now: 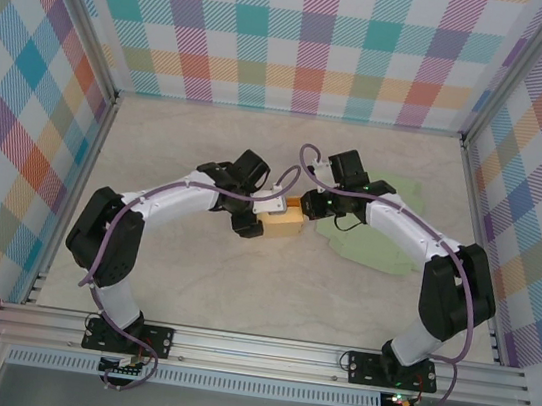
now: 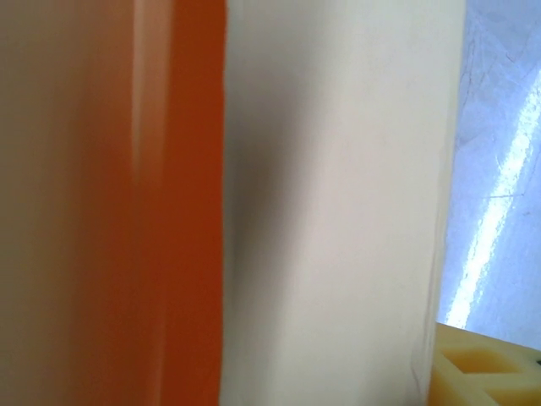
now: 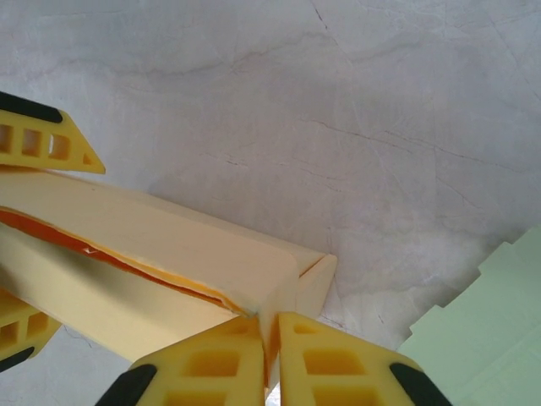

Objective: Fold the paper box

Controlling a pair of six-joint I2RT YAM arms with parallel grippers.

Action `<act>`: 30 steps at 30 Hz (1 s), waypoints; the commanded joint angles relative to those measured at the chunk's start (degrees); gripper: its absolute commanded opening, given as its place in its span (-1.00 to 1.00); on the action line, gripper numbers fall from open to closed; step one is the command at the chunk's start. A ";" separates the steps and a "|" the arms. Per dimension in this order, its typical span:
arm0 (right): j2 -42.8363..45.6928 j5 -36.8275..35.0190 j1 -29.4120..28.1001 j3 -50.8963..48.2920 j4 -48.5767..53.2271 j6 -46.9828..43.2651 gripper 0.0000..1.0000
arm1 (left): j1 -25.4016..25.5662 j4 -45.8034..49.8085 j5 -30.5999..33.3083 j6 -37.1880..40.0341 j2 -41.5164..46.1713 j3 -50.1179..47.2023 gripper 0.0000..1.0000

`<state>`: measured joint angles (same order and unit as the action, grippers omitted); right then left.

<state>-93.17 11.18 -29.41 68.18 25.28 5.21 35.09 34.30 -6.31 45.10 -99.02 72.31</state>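
Box (image 1: 281, 225), mid table (image 1: 188, 287), looks light and easily creased, best taken by flap edges: left gripper (image 3: 34, 233) clasps its body part-open, right gripper (image 3: 269, 355) pinches the end flap (image 3: 314, 283) tight.

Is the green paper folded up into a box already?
No, the green paper lies flat on the table beside the cream paper box, with no sides standing up.

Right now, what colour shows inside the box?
Orange, inside the cream box, best in the left wrist view.
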 commanded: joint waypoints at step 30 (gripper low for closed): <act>1.18 -3.65 -4.88 4.84 5.19 -0.70 -0.85 | -1.72 -15.53 6.31 -31.32 8.10 -6.90 0.77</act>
<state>-93.17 6.15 -33.41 70.81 28.93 5.17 34.26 22.35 2.02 19.31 -90.32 65.06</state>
